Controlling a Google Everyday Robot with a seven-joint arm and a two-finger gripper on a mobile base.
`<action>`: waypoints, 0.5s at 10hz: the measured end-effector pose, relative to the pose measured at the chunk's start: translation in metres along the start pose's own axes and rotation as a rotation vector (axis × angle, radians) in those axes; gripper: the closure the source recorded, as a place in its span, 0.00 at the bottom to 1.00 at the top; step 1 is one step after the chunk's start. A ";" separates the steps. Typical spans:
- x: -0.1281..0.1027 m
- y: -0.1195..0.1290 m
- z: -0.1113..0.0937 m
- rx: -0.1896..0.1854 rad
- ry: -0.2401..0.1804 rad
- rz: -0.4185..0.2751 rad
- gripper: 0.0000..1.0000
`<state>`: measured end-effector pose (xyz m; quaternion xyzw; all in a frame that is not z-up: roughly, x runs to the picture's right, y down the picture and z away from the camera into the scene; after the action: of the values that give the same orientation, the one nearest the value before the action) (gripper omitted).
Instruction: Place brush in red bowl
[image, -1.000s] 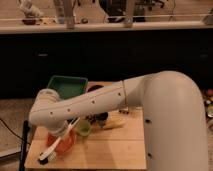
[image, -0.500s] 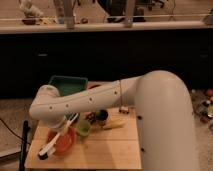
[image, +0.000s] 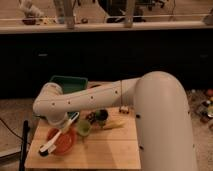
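No writing, label or number can be read anywhere — not even on the end effector (image: 69, 121) by the red bowl (image: 67, 144).

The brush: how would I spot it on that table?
On the wooden table under the white arm, find the red bowl at front left. The brush is held slanted above it by the gripper; it is the only long, pale, slim thing there, unlike the short yellow item.

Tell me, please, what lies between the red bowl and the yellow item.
In the camera view, the small green cup stands between the red bowl and the yellow item. The gripper is above the bowl's far rim, holding the brush.
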<state>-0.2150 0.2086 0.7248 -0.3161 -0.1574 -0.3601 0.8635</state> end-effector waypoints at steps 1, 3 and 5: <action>0.002 -0.001 0.002 0.007 -0.015 0.010 1.00; 0.004 -0.002 0.005 0.016 -0.041 0.022 1.00; 0.002 -0.004 0.007 0.022 -0.058 0.021 1.00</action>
<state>-0.2172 0.2103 0.7327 -0.3184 -0.1830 -0.3398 0.8658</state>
